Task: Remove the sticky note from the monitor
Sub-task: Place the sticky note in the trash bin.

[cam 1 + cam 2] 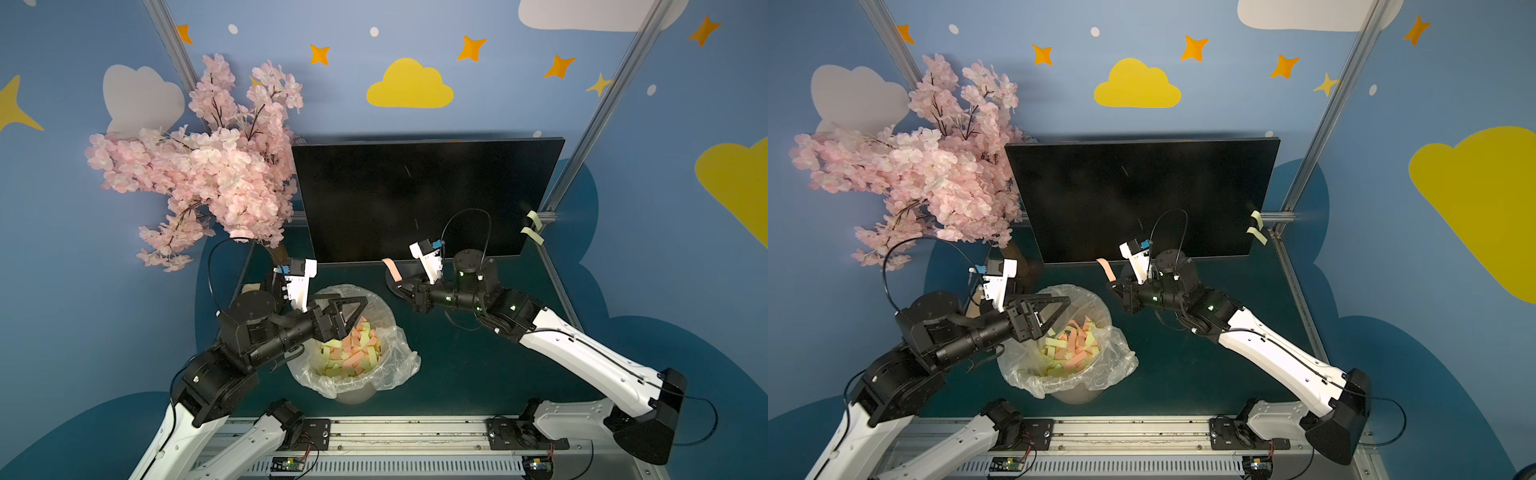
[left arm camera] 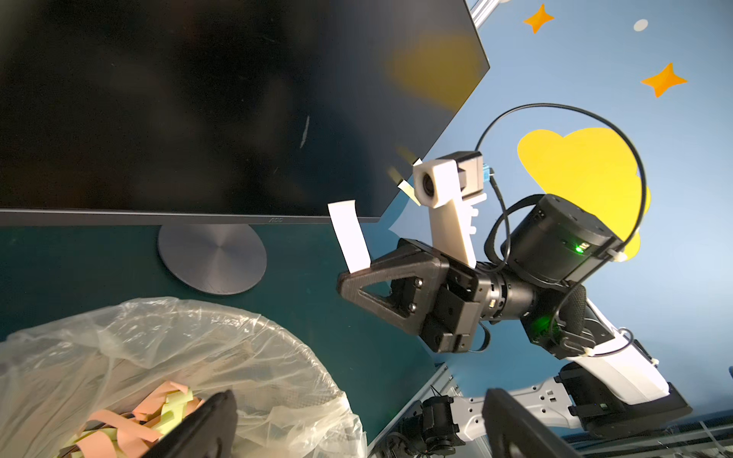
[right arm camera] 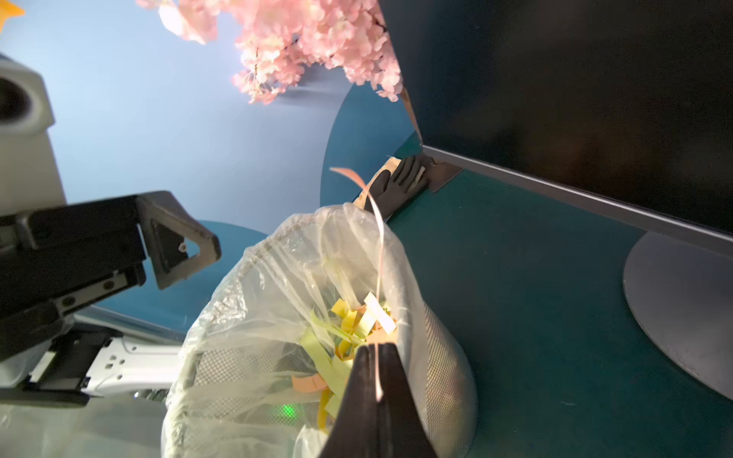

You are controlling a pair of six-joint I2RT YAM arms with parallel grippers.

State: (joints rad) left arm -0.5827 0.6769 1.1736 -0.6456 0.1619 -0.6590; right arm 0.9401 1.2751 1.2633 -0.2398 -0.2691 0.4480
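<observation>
The monitor's [image 3: 575, 99] round base [image 3: 682, 309] runs off the right wrist view's edge. In both top views the right arm [image 1: 582, 345] covers most of it, and the screen hides the neck. The left claw [image 2: 359, 396] shows only fingertips in its own wrist view, the rest cut off.

Robot-lab test cell, dressed as desk scene. Evidence: aluminium frame posts [image 1: 594, 124] around teal surface [image 1: 478, 374]; left arm [image 1: 245, 332] and right arm [image 1: 582, 353] mounted on rail [image 1: 407, 436] at near edge; bare circuit boards [image 1: 291, 463] below rail; painted cloud-and-star backdrop [image 1: 409, 85]. Props: monitor [image 1: 415, 195] at far edge, artificial blossom branch [image 1: 208, 166] at far-left corner, lined mesh bin [image 3: 444, 357].
</observation>
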